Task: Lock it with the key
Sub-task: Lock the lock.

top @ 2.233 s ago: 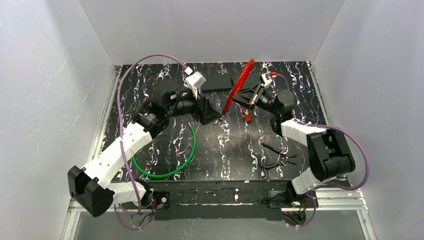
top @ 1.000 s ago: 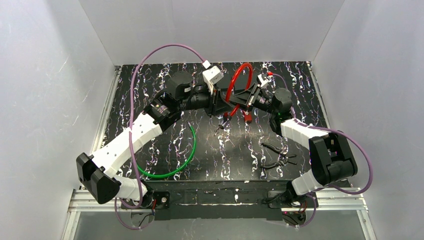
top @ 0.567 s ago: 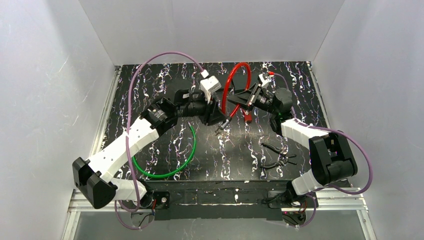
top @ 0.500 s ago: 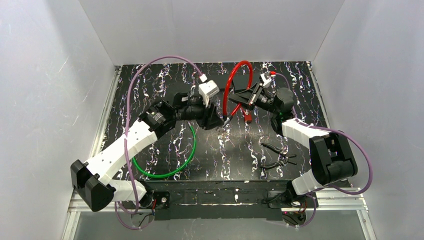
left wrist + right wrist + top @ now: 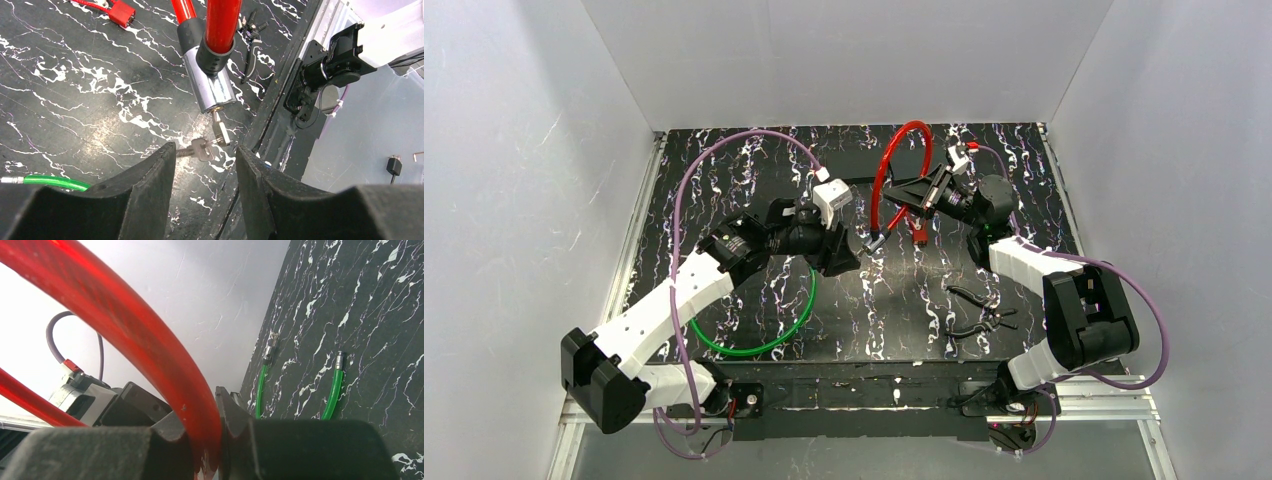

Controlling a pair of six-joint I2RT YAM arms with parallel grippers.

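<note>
Above the counter (image 5: 724, 170), the right end effector (image 5: 921, 190) clenches the red cable lock (image 5: 886, 170). Its key (image 5: 218, 129) sits in the cylinder (image 5: 210, 92), and the left end effector (image 5: 205, 150) gapes empty just short. Next, likely: pinch the key and turn.

Plain white walls (image 5: 844, 60) on three sides, black white-veined table (image 5: 1024, 155), even light

Red cable lock (image 5: 220, 22) loops upright; key (image 5: 219, 131) sits in its cylinder (image 5: 212, 92).
</note>
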